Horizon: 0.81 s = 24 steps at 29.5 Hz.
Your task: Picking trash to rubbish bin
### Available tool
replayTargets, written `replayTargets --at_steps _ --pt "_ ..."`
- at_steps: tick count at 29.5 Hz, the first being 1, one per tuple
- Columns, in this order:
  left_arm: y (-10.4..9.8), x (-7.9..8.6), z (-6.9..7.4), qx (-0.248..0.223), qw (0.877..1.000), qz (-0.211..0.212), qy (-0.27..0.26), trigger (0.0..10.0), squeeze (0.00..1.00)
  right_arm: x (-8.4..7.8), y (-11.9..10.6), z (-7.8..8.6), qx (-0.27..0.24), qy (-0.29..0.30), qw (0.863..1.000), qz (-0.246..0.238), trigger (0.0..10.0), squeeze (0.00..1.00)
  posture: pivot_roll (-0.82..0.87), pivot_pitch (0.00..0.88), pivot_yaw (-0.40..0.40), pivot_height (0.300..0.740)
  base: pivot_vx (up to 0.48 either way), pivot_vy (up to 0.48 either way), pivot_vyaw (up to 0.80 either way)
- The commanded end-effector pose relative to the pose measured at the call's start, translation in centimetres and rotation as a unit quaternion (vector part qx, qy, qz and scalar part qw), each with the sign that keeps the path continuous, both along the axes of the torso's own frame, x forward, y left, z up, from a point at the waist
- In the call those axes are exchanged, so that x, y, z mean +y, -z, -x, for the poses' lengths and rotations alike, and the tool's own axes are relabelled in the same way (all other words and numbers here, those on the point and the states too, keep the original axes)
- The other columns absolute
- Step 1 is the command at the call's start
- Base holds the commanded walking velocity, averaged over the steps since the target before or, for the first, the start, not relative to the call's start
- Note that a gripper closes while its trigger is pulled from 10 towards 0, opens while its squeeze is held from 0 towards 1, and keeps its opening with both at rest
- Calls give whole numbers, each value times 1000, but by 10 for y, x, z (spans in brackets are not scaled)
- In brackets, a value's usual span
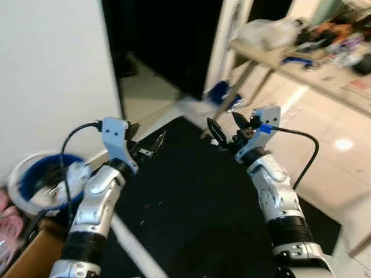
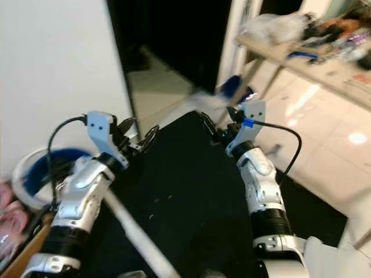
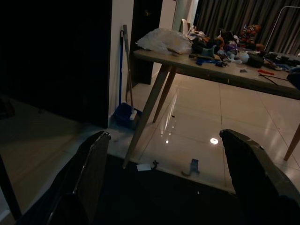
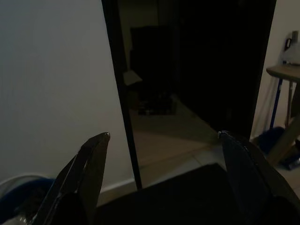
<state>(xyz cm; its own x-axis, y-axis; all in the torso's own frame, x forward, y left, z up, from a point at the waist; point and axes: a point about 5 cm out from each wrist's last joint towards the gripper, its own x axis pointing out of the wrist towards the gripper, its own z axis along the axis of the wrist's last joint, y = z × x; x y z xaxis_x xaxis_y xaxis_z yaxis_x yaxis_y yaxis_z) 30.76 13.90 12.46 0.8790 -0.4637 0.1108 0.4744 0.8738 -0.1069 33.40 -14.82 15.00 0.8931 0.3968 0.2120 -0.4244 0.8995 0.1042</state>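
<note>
The rubbish bin (image 1: 40, 179) is a white bucket with a blue liner. It stands on the floor at my left by the white wall, with some rubbish inside. My left gripper (image 1: 148, 145) is raised over the black mat, to the right of the bin, open and empty. My right gripper (image 1: 226, 124) is held up at the mat's far edge, also open and empty. In the left wrist view a small white scrap (image 3: 143, 167) and a grey bit (image 3: 191, 166) lie on the tiles beyond the mat. The bin's rim (image 4: 18, 197) shows beside the wall in the right wrist view.
A black mat (image 1: 191, 202) covers the floor in front of me. A cluttered wooden table (image 1: 301, 66) stands at the right on shiny tiles, with a blue dustpan (image 1: 220, 92) and broom (image 3: 123, 70) by its leg. A dark doorway (image 1: 168, 40) opens ahead. A cardboard box (image 1: 29, 255) sits at lower left.
</note>
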Motion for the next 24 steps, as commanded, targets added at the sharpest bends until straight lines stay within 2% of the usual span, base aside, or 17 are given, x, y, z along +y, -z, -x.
replayTargets --at_steps 1,9,13,19,24 --pt "5 8 1 9 1000 -3 -11 10000 0 10 2 0 4 -14 1000 -2 10000 0 21 0 -15 740 304 0 0" --pt "5 7 1 9 1000 -5 -10 10000 0 10 3 0 6 -14 1000 -2 10000 0 21 0 -16 740 303 0 0" --pt "6 7 1 9 1000 -6 -9 10000 0 10 4 0 8 -16 1000 -2 10000 0 21 0 -16 740 301 0 -800" --pt "6 7 1 9 1000 -6 -9 10000 0 11 4 0 7 -16 1000 -2 10000 0 21 0 -16 740 300 0 0" --pt "6 7 1 9 1000 -5 -9 10000 0 11 4 0 7 -16 1000 -3 10000 0 21 0 -16 740 305 0 -800"
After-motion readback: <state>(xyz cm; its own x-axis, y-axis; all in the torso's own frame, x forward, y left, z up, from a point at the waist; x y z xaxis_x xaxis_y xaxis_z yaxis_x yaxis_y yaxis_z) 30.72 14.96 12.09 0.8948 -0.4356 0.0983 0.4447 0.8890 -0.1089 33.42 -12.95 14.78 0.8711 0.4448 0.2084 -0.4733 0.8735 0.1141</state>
